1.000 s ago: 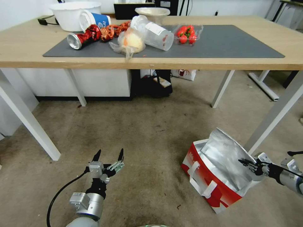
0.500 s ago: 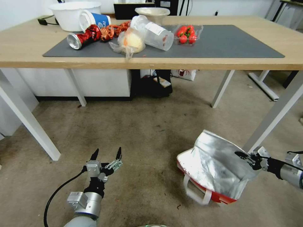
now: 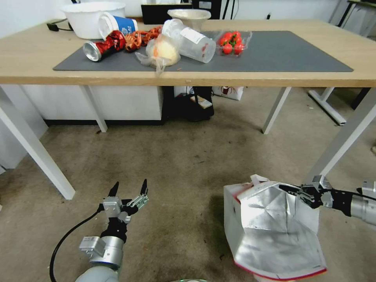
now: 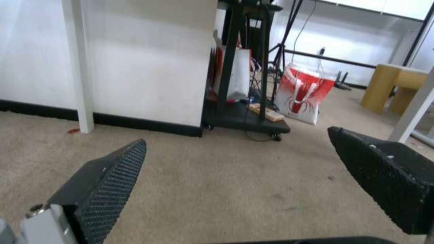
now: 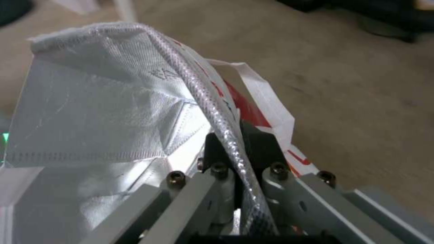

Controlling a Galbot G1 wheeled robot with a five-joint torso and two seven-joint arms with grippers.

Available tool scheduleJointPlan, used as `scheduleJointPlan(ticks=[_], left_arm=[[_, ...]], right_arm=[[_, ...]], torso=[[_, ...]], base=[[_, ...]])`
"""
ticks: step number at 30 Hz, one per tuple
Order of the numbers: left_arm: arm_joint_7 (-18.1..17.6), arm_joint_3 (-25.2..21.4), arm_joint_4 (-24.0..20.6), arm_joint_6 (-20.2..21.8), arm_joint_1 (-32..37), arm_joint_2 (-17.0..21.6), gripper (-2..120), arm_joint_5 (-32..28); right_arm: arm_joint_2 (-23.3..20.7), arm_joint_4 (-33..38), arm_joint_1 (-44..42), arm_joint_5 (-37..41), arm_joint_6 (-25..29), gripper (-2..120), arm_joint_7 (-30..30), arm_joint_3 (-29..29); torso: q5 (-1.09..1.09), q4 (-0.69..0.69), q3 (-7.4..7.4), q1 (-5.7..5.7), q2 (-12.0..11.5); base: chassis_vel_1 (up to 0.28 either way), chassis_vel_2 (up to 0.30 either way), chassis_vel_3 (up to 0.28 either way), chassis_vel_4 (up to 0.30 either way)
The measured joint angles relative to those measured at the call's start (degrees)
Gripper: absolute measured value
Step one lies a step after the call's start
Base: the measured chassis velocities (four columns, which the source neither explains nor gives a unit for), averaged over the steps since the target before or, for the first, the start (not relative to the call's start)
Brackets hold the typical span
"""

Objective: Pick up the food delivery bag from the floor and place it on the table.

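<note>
Right gripper (image 3: 291, 190): it is clamping its fingers together on the top rim of the food delivery bag (image 3: 274, 227); in the right wrist view the foil-lined edge (image 5: 212, 112) is running pinched between the two dark pads, with a white handle (image 5: 267, 98) hanging free just beside them.

Bag position: the bag is hanging tilted from that single pinch, low over the floor (image 3: 176, 164) at the robot's right front; whether its lower corner is touching the carpet cannot be told.

Left gripper (image 3: 128, 190): it is idling low over the carpet on the left with its fingers spread apart and nothing between them, well apart from the bag.

Table (image 3: 35, 66): it is standing ahead and well above the bag; the right third of its grey mat (image 3: 297, 55) is lying bare, while a can, cups, a small plastic bag and tomatoes are crowding the left and middle.

Risk, slipping: the hold is sitting on a thin foil rim rather than a handle, so the smooth lining may well be sliding out of the pads as the load comes on.

Risk, tearing or spilling: all the weight is pulling on one corner, so the rim may be tearing, and the tilt may be letting any contents shift.

Risk, snagging: the white table leg (image 3: 344, 137) is standing just behind the bag, and the table edge is overhanging; a swinging bag may be catching on either during the lift.
</note>
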Motion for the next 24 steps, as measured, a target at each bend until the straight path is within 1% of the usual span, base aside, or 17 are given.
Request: scheduleJointPlan(ticks=[1, 4, 5, 6, 10, 17, 24], left_arm=[[0.0, 0.0, 0.0, 0.0, 0.0, 0.0, 100, 0.0], [0.27, -0.28, -0.32, 0.3, -0.02, -0.09, 100, 0.0], [0.27, -0.3, -0.36, 0.39, 0.01, -0.1, 100, 0.0], [0.27, -0.3, -0.36, 0.39, 0.01, -0.1, 100, 0.0], [0.46, -0.4, -0.7, 0.66, 0.04, -0.23, 100, 0.02], [0.91, -0.9, -1.41, 1.05, 0.16, -0.32, 100, 0.04], [1.29, -1.11, -1.9, 1.29, 0.34, -0.46, 100, 0.47]], right_arm=[[0.0, 0.0, 0.0, 0.0, 0.0, 0, 0.0, 0.0], [-2.04, 0.48, 0.42, 0.66, -0.99, 0, -5.97, 0.65], [-2.44, 0.54, 0.55, 0.65, -1.14, 0, -7.19, 0.81], [-2.44, 0.54, 0.55, 0.65, -1.14, 0, -7.19, 0.81], [-4.05, 1.04, 1.09, 1.04, -2.53, 0, -12.3, 1.57], [-4.53, 2.41, 0.89, 1.43, -4.35, 0, -16.12, 1.87], [-4.56, 2.67, 0.65, 1.29, -4.44, 0, -16.55, 2.02]], torso=[[0.0, 0.0, 0.0, 0.0, 0.0], [0.0, -0.01, 0.0, 0.0, 0.0], [0.0, -0.01, 0.0, 0.0, 0.0], [0.0, -0.01, 0.0, 0.0, 0.0], [0.0, -0.01, 0.0, 0.0, 0.0], [0.0, -0.01, 0.0, 0.0, 0.0], [0.0, -0.01, 0.0, 0.0, 0.0]], base=[[0.0, 0.0, 0.0, 0.0], [0.0, 0.0, 0.0, 0.0], [0.0, 0.0, 0.0, 0.0], [0.0, 0.0, 0.0, 0.0], [0.0, 0.0, 0.0, 0.0], [0.0, 0.0, 0.0, 0.0], [0.0, 0.0, 0.0, 0.0]])
